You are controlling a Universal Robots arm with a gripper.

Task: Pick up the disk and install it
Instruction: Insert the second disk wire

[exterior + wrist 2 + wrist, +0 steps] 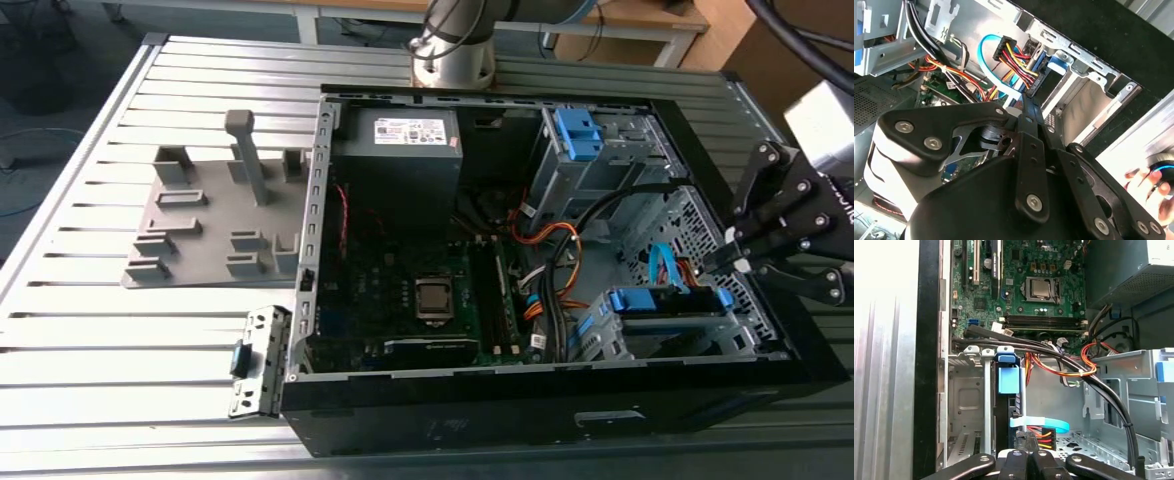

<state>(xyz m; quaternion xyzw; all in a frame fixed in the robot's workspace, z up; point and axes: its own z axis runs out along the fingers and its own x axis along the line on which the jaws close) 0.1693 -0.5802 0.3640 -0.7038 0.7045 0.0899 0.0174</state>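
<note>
The flat dark disk [1007,377] with its blue plastic bracket could probably bind or sit crooked if pushed off-axis, and the light blue flat data cable [1046,424] and red-and-yellow power cable bundle [1040,432] touching its end could get pinched or pulled loose. It stands edge-on in the grey metal drive cage [694,338], at about 4 o'clock in the open black computer case [534,425] in the exterior view. The black gripper [1025,439], its fingers pressed together around nothing, sits just beside those connectors.
</note>
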